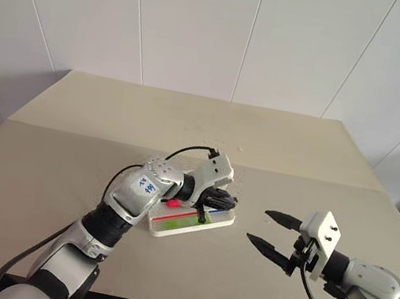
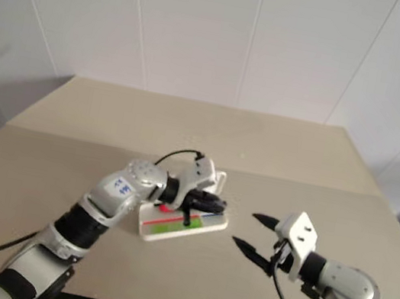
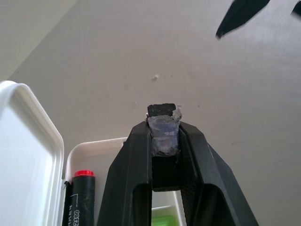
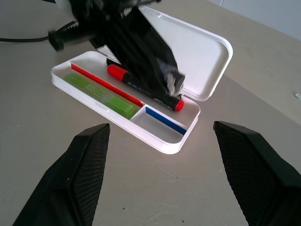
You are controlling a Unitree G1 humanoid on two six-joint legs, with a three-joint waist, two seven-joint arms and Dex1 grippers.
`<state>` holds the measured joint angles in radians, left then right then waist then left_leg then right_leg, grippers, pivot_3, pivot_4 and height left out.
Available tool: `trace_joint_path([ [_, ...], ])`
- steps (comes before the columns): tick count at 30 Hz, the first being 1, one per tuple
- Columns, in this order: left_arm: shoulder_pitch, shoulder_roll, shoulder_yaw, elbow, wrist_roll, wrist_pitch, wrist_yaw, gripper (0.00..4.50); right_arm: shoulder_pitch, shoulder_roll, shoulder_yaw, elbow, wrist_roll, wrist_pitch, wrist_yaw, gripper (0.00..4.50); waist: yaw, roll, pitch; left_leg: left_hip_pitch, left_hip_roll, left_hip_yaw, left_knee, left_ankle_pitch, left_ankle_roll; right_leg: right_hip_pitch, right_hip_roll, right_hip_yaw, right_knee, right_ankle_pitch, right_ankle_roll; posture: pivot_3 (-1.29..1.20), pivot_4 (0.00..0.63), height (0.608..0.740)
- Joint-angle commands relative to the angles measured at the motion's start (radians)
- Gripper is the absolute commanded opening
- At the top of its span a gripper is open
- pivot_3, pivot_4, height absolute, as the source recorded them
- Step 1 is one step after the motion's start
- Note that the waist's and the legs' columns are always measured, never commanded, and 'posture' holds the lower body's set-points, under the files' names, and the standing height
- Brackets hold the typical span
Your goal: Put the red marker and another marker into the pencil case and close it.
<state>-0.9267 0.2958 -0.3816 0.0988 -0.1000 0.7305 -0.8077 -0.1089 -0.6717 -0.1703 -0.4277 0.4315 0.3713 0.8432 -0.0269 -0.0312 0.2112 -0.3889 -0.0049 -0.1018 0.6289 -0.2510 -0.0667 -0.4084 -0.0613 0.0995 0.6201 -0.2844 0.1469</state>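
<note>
I count one white hard clamshell pencil case (image 4: 197,56) lying open on the tan surface (image 1: 64,172), one black-barrelled marker with red ends (image 4: 141,87) in its back compartment, and one flat lime-green marker (image 4: 101,92) in the front compartment, beside the red stripe. A blue stripe marks the smaller empty compartment at the case's end.

My left gripper (image 3: 163,136) hangs directly over the open tray, its jaws nearly together and pinched on a small black piece (image 3: 162,111) with a smudge of pale, tape-like material around it. I cannot make out what that piece is.

My right gripper (image 1: 272,232) sits at about three o'clock from the case, well apart from it, jaws spread wide and holding nothing, tips pointing towards the case.

From the head camera the left wrist covers much of the tray, so only slivers of red and green show there. From the left wrist, the red marker is cut off at the frame's edge and the green one barely peeks between the fingers.
</note>
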Motion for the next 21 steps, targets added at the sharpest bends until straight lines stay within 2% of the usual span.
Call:
trace_joint_path([
  [1, -0.019, -0.008, -0.026, 0.031, 0.040, -0.064, 0.004, 0.40, -0.003, -0.007, -0.025, -0.033, 0.016, -0.012, -0.012, 4.50, 0.000, 0.000, 0.000, 0.000, 0.000, 0.000, 0.000, 0.000, 0.000, 0.000, 0.000, 0.000, 0.000, 0.000, 0.000, 0.00, 0.150, 0.740],
  [11, -0.045, -0.060, -0.071, 0.197, 0.119, -0.218, -0.007, 0.40, 0.036, -0.008, -0.043, -0.066, 0.021, -0.010, -0.037, 4.50, 0.001, 0.000, 0.000, 0.000, 0.000, 0.000, -0.001, 0.000, 0.000, 0.000, 0.000, 0.000, -0.001, 0.000, 0.000, 0.00, 0.150, 0.740],
  [21, -0.060, -0.079, -0.062, 0.273, 0.172, -0.270, -0.005, 0.40, 0.057, -0.009, -0.054, -0.086, 0.025, -0.004, -0.051, 4.50, 0.001, 0.000, 0.000, 0.000, 0.000, 0.000, 0.000, 0.000, 0.000, 0.000, 0.000, 0.000, 0.000, 0.000, 0.000, 0.00, 0.150, 0.740],
])
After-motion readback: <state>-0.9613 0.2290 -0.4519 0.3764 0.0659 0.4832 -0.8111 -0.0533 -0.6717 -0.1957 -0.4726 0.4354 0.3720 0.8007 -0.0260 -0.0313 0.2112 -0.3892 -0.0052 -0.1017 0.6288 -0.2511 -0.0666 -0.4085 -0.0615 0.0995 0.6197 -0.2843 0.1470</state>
